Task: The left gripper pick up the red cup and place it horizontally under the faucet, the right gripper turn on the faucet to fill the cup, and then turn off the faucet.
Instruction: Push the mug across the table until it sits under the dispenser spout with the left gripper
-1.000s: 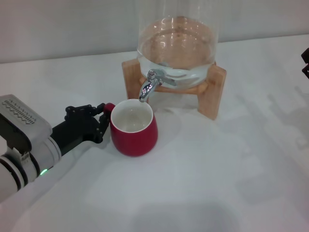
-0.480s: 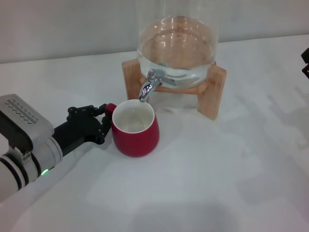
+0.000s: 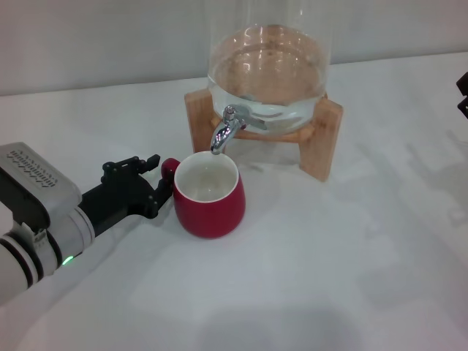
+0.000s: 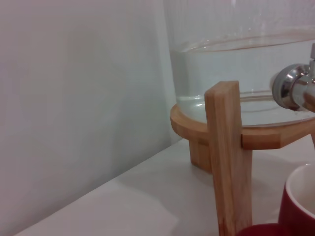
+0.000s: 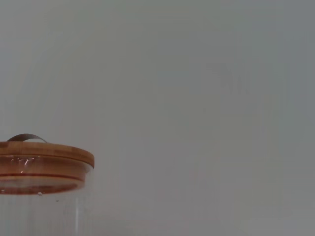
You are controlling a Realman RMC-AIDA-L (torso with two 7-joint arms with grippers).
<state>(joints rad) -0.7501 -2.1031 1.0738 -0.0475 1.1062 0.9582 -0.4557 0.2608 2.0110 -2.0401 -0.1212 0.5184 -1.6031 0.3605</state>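
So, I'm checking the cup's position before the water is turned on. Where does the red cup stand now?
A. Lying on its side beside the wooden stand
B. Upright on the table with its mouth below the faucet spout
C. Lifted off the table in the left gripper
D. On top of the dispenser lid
B: in the head view the red cup stands upright on the table, its open mouth just under the faucet spout, the left gripper at its handle.

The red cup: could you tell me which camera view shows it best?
The head view: the whole red cup stands upright beneath the faucet. The left wrist view catches only its rim and side at the frame's corner; the right wrist view misses it.
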